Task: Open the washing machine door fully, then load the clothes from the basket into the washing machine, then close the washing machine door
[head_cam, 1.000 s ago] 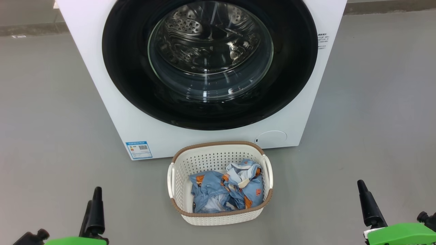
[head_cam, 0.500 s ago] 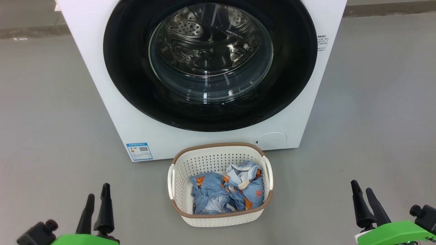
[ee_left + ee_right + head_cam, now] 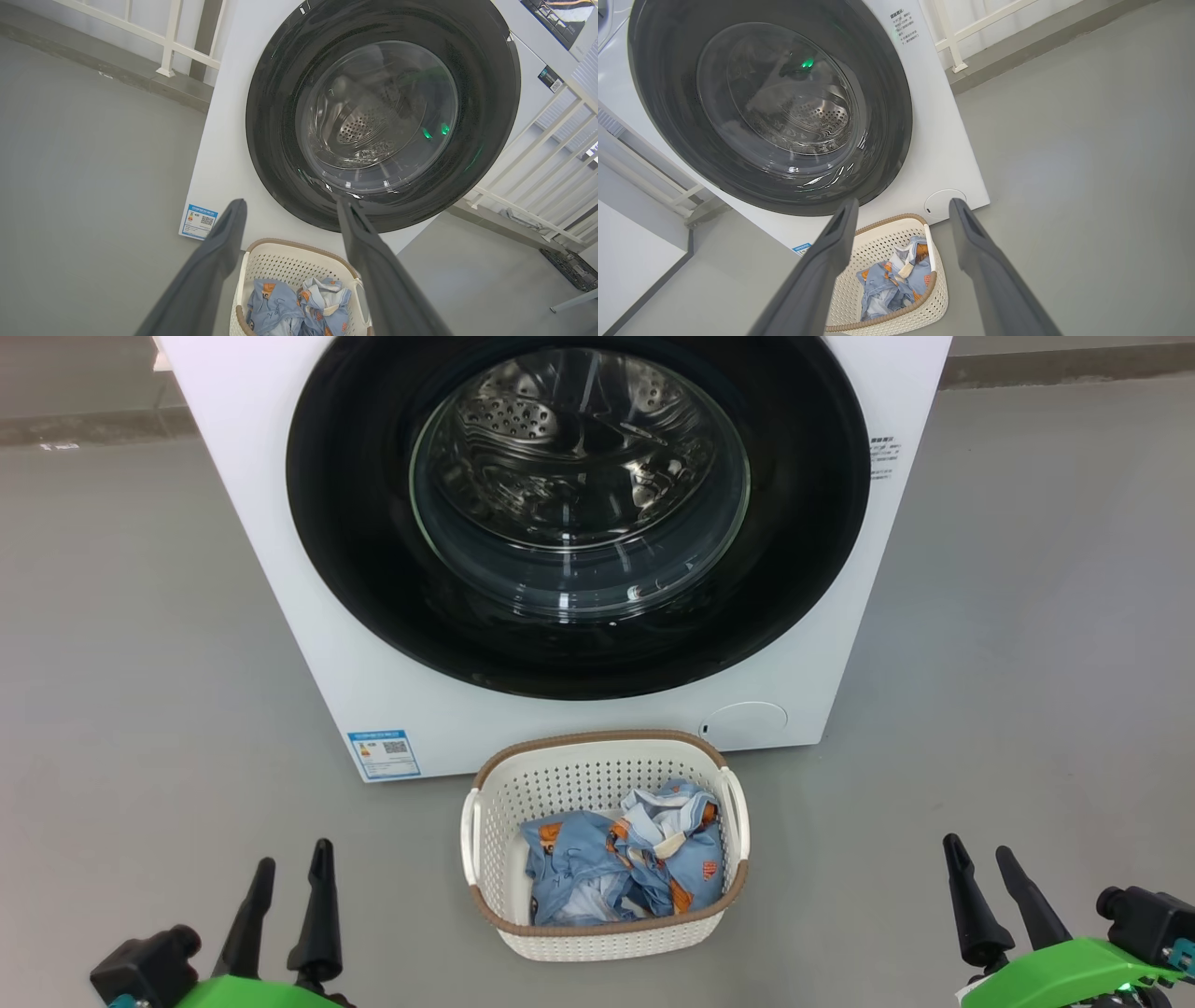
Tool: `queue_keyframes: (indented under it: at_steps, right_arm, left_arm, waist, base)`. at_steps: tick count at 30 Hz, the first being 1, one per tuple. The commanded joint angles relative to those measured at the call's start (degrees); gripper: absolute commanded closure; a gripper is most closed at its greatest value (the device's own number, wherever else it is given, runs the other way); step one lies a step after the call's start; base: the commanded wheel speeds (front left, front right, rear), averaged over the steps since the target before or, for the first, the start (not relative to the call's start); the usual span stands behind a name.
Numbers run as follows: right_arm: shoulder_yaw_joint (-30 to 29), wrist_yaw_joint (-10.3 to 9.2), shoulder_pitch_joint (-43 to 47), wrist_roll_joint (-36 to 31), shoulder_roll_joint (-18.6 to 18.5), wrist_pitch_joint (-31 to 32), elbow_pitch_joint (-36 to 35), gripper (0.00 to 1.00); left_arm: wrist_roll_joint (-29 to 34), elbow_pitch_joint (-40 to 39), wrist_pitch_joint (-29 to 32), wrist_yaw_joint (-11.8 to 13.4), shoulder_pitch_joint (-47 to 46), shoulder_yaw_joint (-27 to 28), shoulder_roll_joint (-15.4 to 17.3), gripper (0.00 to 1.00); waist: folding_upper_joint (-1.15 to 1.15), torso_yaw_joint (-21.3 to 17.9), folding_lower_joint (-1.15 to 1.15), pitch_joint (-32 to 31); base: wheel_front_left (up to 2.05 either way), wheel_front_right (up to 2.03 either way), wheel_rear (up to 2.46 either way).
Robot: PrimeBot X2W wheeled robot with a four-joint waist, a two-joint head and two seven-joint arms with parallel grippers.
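Washing machine fills the upper middle of the head view, standing on grey floor. Its door is shut flat against the white front, with the steel drum visible through the glass bowl. Basket sits on the floor at lower centre, just in front of the machine's bottom edge and directly beneath the door's lowest arc; cannot tell whether its far rim touches the machine. Clothes lie bundled inside, toward the basket's right half, below the rim. Blue sticker at the machine's lower left corner; round flap at its lower right, just beyond the basket's far right corner. Left gripper at the lower left of frame, jaws spread wide, nothing between them. Right gripper at the lower right, jaws likewise wide apart and empty. Both are well apart from the basket, with bare floor between. Open floor runs broad along the left and right of frame on either side of the machine. Left wrist view: white railing on a low kerb behind the machine at upper left, more railing near the machine's side at the right edge. A dark flat thing lies on the floor at lower right, too small to tell. Right wrist view: white panel at lower left, near the machine's other side.
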Motion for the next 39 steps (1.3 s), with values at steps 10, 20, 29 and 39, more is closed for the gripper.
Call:
queue_keyframes:
  at_steps: [10,20,29,39]
  right_arm:
    - [1.02,0.07,-1.93,-9.01,-0.79,-1.0,-2.29,0.0]
    - [1.01,0.08,-1.78,-16.55,-0.68,-1.72,-3.12,0.0]
    - [1.22,0.08,-1.69,-22.78,-0.65,-2.7,-3.91,0.0]
    - [1.53,0.09,-1.68,-28.25,-0.65,-3.7,-4.66,0.0]
  left_arm:
    - [8.84,-0.91,-2.39,-0.51,-2.69,0.2,1.43,0.0]
    - [15.05,-0.18,-4.07,-0.5,-3.12,-0.34,1.55,0.0]
    - [19.7,0.82,-5.58,-0.52,-3.64,-0.23,1.37,0.0]
    - [25.14,2.01,-7.09,-0.13,-4.26,-0.26,1.19,0.0]
  waist:
    - [0.0,0.09,0.0,-0.03]
    - [0.0,0.24,0.0,-0.04]
    - [0.0,0.41,0.0,-0.15]
    - [0.0,0.42,0.0,-0.16]
  base:
    - [0.0,0.0,0.0]
    - [0.0,0.0,0.0]
    - [0.0,0.0,0.0]
    - [0.0,0.0,0.0]
